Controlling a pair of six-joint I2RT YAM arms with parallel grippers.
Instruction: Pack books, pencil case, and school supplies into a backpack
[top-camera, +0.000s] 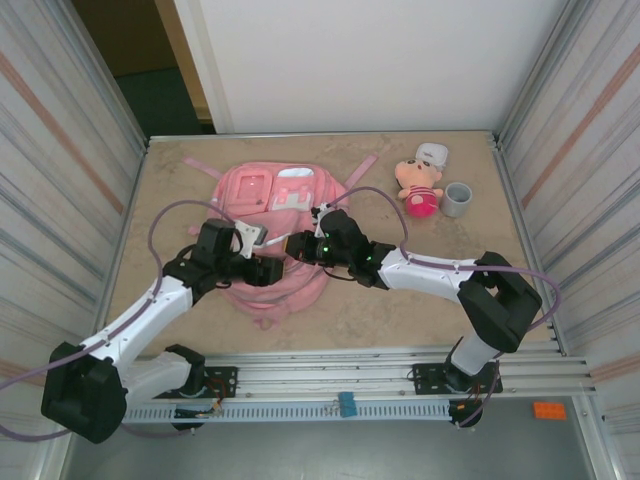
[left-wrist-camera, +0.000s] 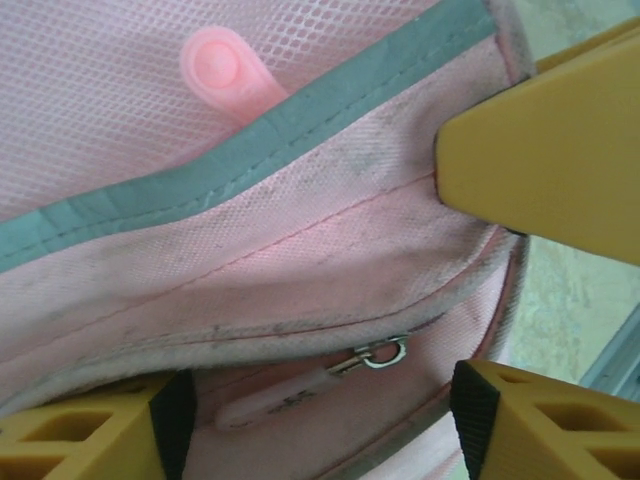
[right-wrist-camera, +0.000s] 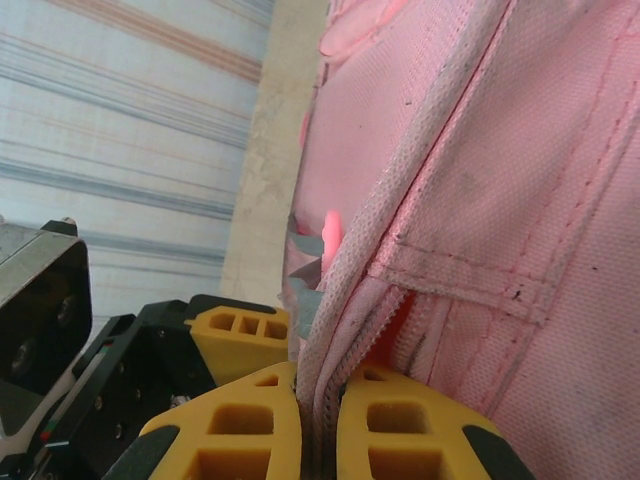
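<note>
Backpack (top-camera: 235, 190) — soft pink weave, mesh pocket (left-wrist-camera: 90, 90), grey-green binding (left-wrist-camera: 250, 142).

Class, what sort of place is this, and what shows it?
Probably a robot test cell: two arms bolted to a metal rail, a tabletop fenced by ribbed panel walls, and staged props, a pink backpack and plush doll.

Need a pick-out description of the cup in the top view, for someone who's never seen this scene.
Start at the big pink backpack in the middle and look toward the far right corner of the table. A pink doll stands there, with the cup just right of it. The cup is small, plain grey and open-topped; the doll is pink with a peach head.
</note>
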